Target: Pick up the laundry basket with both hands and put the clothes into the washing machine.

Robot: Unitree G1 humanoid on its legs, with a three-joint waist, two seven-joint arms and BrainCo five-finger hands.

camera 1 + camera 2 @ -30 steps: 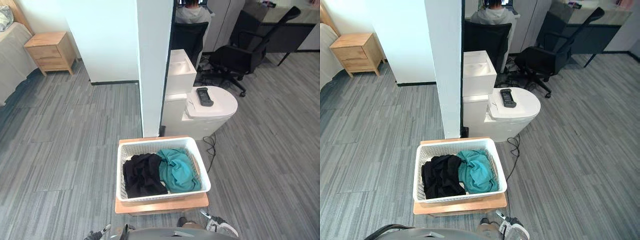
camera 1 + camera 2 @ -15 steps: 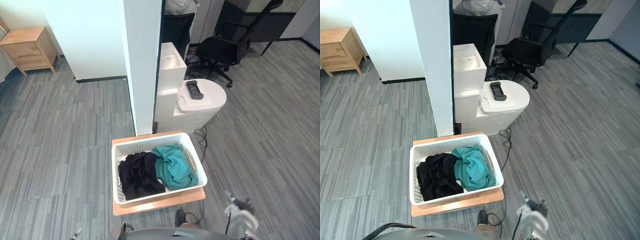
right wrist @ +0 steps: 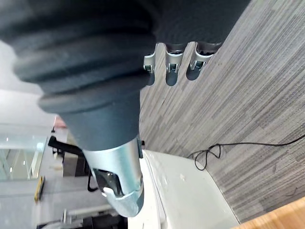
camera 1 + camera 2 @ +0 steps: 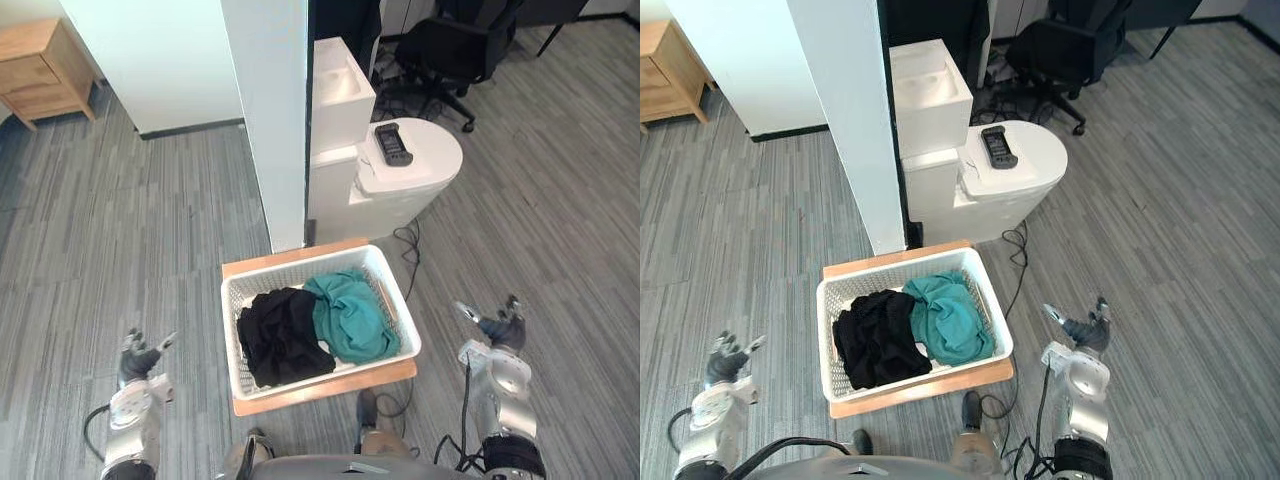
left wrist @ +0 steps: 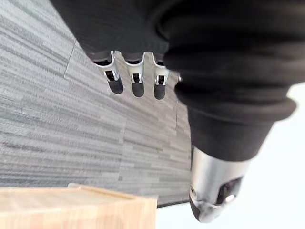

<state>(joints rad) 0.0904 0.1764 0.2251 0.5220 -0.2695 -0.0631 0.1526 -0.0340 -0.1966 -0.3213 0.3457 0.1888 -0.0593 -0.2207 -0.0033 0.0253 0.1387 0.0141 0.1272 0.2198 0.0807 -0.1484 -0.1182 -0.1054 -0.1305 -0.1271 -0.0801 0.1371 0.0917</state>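
A white laundry basket [image 4: 229,302] stands on a low wooden platform [image 4: 335,385] in front of me. In it lie a black garment [image 4: 285,338] on the left and a teal garment [image 4: 355,318] on the right. Beyond it stands the white round-fronted toilet [image 4: 415,195], with a dark handset [image 4: 393,145] on its lid. My left hand [image 4: 140,360] hovers over the floor well left of the basket, fingers [image 5: 136,82] straight. My right hand [image 4: 497,330] hovers to the right of the basket, open too, fingers [image 3: 174,69] straight. Neither touches anything.
A white column [image 4: 265,110] rises just behind the basket, with a white box unit [image 4: 340,90] beside it. A black office chair [image 4: 450,50] stands far right, a wooden nightstand [image 4: 40,60] far left. A cord [image 4: 410,262] loops on the floor by the toilet.
The camera has tipped down and nearer. Both hands have come up into view, one on each side of the basket. The basket and clothes have not moved.
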